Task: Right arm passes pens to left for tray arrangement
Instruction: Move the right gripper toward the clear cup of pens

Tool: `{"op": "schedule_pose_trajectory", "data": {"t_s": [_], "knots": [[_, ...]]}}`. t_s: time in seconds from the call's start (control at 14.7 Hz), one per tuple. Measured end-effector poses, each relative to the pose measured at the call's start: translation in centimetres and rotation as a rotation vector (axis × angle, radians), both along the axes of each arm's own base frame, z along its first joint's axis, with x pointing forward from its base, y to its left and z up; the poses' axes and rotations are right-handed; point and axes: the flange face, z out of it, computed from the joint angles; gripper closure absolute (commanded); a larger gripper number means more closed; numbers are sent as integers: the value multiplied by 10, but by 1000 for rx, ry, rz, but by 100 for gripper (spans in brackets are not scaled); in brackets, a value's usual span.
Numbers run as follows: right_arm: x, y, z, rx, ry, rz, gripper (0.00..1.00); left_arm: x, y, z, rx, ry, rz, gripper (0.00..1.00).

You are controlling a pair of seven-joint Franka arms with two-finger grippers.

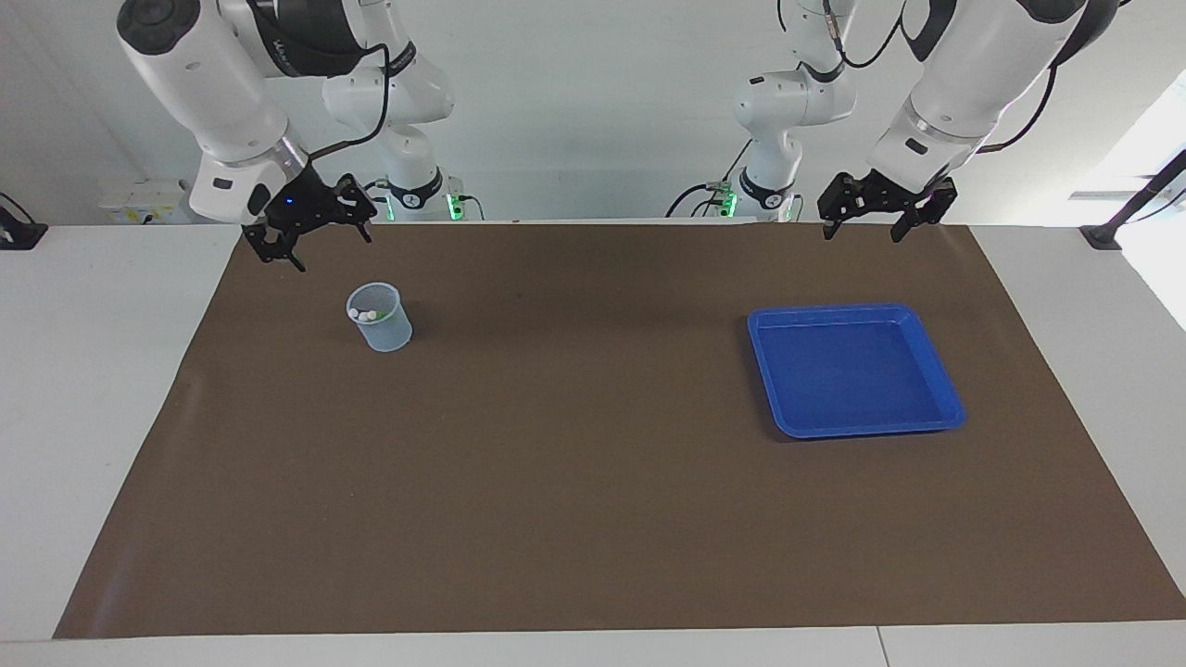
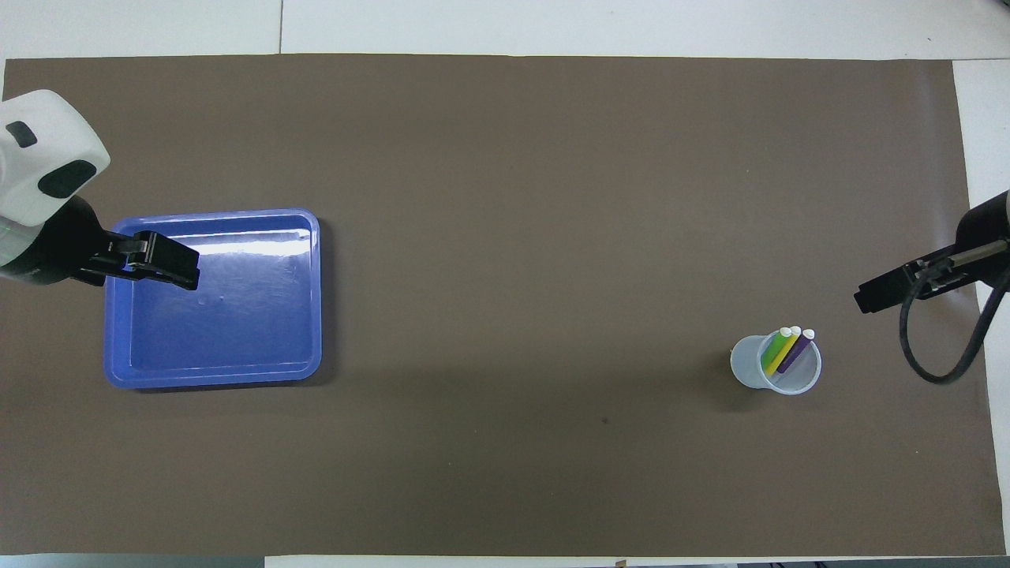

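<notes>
A big mat covers most of the tabletop. A cup stands on the mat toward the right arm's end, near the edge by the robots. Three pens lean inside the cup. A tray sits on the mat toward the left arm's end, well apart from the cup.

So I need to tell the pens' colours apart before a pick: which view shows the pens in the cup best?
The overhead view: it looks down into the clear cup, so the green pen, yellow pen and purple pen show along their length. The facing view shows only pale tips at the cup's rim.
</notes>
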Motion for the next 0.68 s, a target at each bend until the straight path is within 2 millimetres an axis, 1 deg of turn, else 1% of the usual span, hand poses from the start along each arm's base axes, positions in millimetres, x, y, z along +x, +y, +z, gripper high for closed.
{"op": "schedule_pose_trajectory", "data": {"t_s": [0.14,0.41,0.68], "knots": [[-5,5,-25,30,6,200,0,0,0,0,0,0,0,0],[-6,2,-82,89,-2,571,0,0,0,0,0,0,0,0],[-8,1,-121,131,-20,843,0,0,0,0,0,0,0,0]]}}
